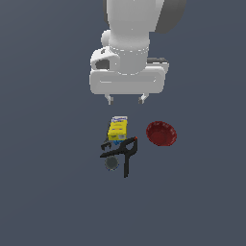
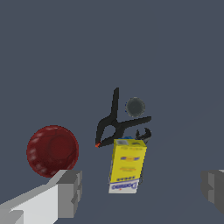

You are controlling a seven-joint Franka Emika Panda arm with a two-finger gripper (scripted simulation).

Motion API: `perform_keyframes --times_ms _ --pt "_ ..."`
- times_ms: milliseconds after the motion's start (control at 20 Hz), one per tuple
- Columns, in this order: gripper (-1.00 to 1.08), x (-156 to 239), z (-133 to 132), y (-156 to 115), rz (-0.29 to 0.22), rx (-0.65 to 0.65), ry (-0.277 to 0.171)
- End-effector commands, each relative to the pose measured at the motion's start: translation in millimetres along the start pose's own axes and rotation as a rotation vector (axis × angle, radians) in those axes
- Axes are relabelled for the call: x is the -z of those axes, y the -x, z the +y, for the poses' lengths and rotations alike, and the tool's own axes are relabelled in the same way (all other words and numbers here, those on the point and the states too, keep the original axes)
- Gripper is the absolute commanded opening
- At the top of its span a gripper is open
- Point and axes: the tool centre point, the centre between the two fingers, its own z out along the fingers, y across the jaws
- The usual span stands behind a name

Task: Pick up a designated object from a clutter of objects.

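Red bowl [image 1: 161, 133] sits apart from box [image 1: 117, 128]; tool [image 1: 126, 100] spread wide.

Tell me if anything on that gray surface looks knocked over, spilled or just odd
Nothing spilled or damaged. The red bowl sits upright, apart from the rest. Some crowding: the black spring clamp lies flat between the yellow-and-blue box and the small dark can, close against both. The gripper hangs open above, holding nothing.
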Motion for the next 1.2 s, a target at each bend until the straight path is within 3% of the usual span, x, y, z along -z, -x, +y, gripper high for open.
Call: perform_keyframes --times_ms 0,650,1150 --pt "0.28 0.0 0.0 0.0 0.0 0.0 0.0" --pt "0.28 -0.3 -4.6 -3.0 -0.008 -0.016 0.001" --pt "0.28 -35.1 -42.8 -12.5 -0.061 -0.056 0.017"
